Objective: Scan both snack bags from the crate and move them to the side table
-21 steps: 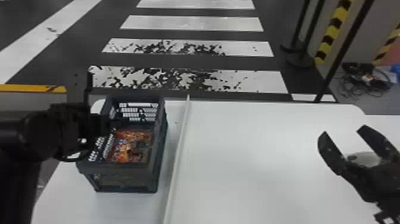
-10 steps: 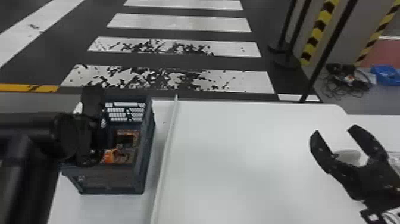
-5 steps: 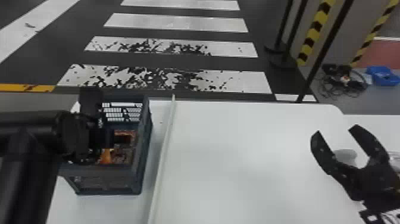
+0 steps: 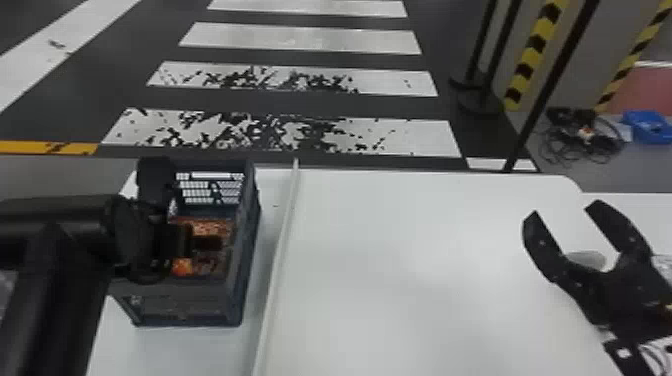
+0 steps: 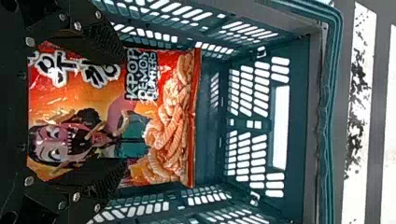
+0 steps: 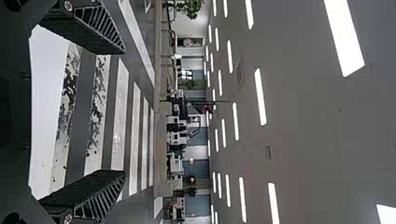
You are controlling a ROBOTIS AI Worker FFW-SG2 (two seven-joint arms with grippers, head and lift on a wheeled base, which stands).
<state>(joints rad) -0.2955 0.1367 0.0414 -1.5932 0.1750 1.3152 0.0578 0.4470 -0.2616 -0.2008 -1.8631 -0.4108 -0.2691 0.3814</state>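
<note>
Fingers of the left gripper: set wide apart, inside the crate. Orange-and-red glossy snack bag: in the crate, between these fingers and extending beyond their tips. Whether a second bag lies beneath it cannot be told. Dark blue-green perforated plastic crate: around the same fingers, its slotted walls on both sides of them. White worktop: below the crate. Long, narrow white strip: on the worktop, just beside the crate, between the left fingers and the right ones.

Right gripper: at the robot's right side, fingers wide apart, nothing between the tips. Pale rounded object: near the base of the right fingers; type unclear.

Blue plastic bin and tangled black cables: on the floor, well beyond the right fingers.
</note>
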